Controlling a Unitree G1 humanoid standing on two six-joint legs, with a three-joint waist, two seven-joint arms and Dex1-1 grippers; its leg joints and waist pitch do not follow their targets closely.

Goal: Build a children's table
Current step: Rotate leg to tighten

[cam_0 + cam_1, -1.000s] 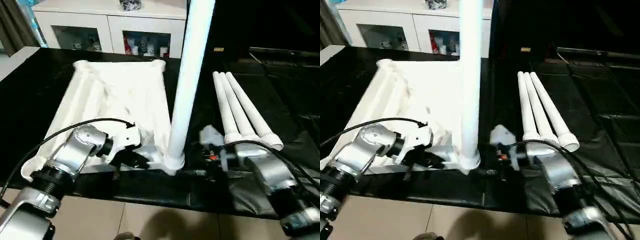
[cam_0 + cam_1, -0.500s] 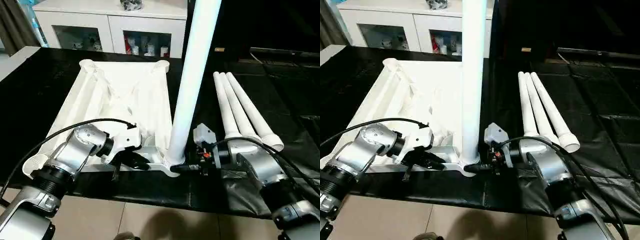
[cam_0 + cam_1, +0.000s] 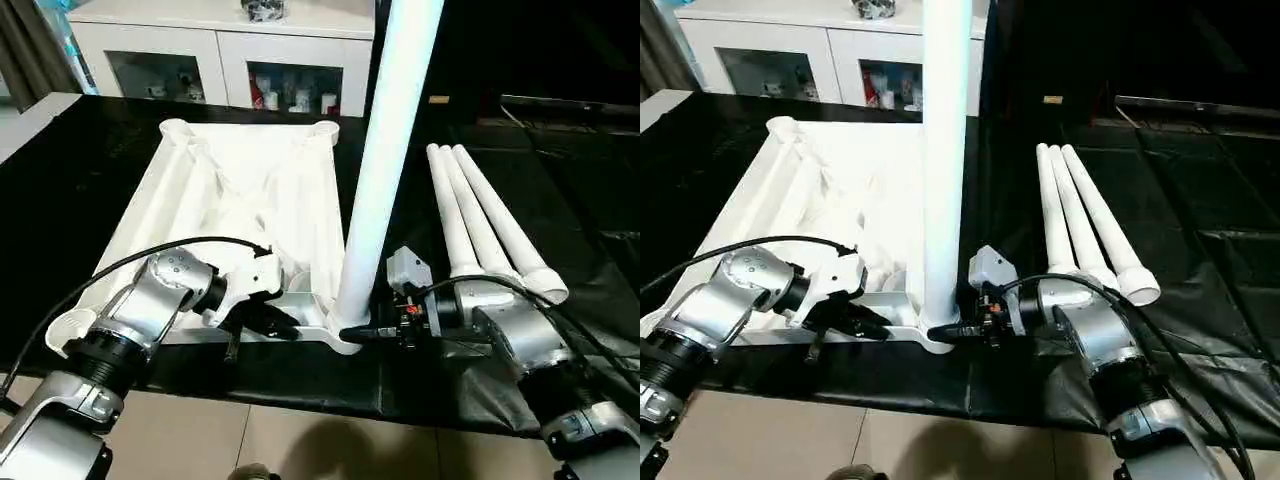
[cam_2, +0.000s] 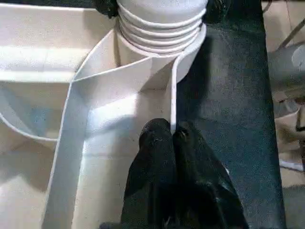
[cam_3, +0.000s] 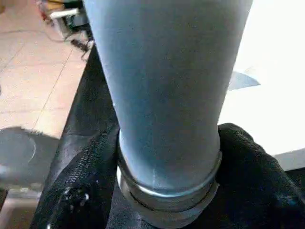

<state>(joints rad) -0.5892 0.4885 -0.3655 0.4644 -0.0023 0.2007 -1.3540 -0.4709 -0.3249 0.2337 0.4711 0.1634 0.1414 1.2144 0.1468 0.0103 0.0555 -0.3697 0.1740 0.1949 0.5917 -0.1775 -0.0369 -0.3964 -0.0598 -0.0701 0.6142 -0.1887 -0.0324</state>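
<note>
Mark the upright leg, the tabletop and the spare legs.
upright leg (image 3: 385, 150), left eye view, mid shaft
tabletop (image 3: 240, 175), left eye view, ribbed underside
spare legs (image 3: 1080, 215), right eye view, middle leg's shaft

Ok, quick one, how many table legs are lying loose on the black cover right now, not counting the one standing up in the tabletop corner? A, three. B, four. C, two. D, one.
A: three legs lie side by side on the black cover, to the right of the upright leg that stands in the tabletop's near corner socket.
</note>
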